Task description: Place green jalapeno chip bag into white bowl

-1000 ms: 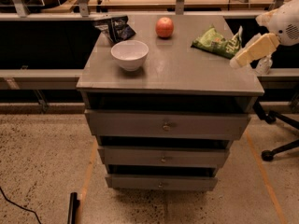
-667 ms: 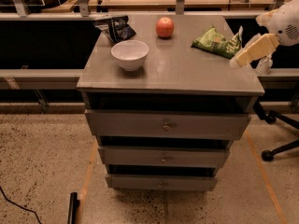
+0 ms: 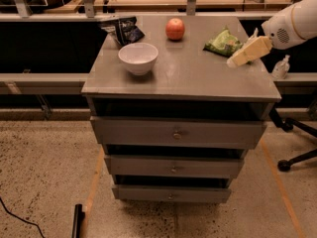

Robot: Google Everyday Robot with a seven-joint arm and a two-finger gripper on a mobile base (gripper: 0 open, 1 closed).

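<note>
The green jalapeno chip bag lies crinkled on the back right of the grey cabinet top. The white bowl stands upright and empty on the left part of the top, well apart from the bag. My gripper comes in from the right on a white arm, its cream fingers pointing down and left in front of the bag's right part, a little above the top. It holds nothing that I can see.
A red apple sits at the back middle. A dark blue-black snack bag lies at the back left. A small clear bottle stands on the ledge to the right. An office chair base is on the floor at right.
The view has not shifted, and the cabinet sits in the same place in the frame. The gripper has moved left, in front of the green bag's right part. The objects on top have not moved.
</note>
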